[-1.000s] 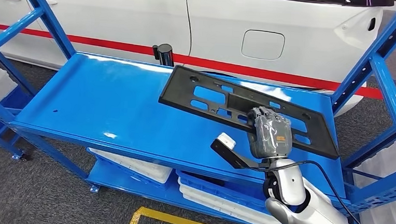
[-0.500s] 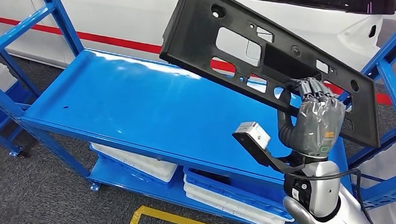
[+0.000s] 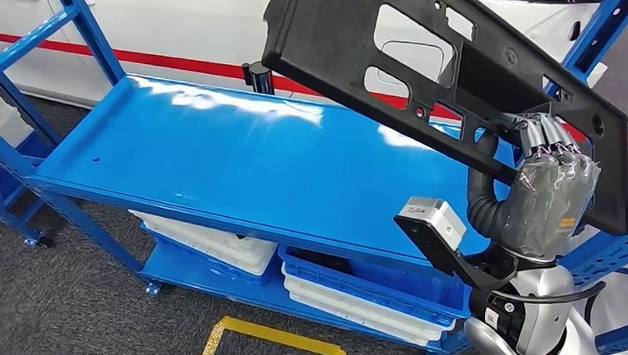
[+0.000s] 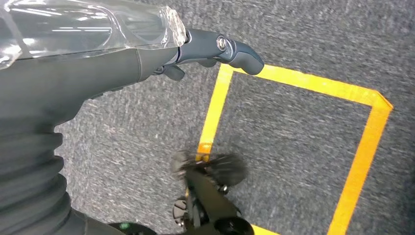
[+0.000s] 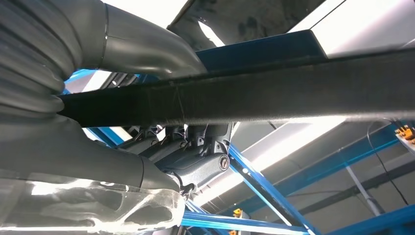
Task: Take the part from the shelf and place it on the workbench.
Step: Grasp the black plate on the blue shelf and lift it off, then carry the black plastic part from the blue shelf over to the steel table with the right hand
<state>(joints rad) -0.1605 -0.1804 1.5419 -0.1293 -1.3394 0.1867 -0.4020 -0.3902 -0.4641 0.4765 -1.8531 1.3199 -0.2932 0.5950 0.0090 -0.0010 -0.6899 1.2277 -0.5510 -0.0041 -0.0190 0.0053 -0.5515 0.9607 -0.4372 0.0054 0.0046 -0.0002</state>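
Note:
The part [image 3: 336, 31] is a long black plastic panel with several cut-outs. My right hand [image 3: 544, 196] grips its near right edge and holds it tilted in the air, well above the blue shelf top [image 3: 213, 155]. In the right wrist view the part's edge [image 5: 274, 93] runs as a dark bar between the thumb [image 5: 142, 44] and the fingers [image 5: 195, 156]. My left hand [image 4: 98, 58] hangs over the grey carpet, holding nothing, its fingers [image 4: 235, 51] loosely out.
A white car [image 3: 180, 21] with a red stripe stands right behind the shelf. Blue uprights [image 3: 81, 23] frame both sides. White and blue trays [image 3: 353, 299] lie on the lower level. A black post [image 3: 261, 75] rises behind the back edge. Yellow tape [image 3: 267, 343] marks the floor.
The part lay flat on the shelf top under my right hand; the hand has lifted it up and toward me, tilting it steeply. The shelf top is bare now.

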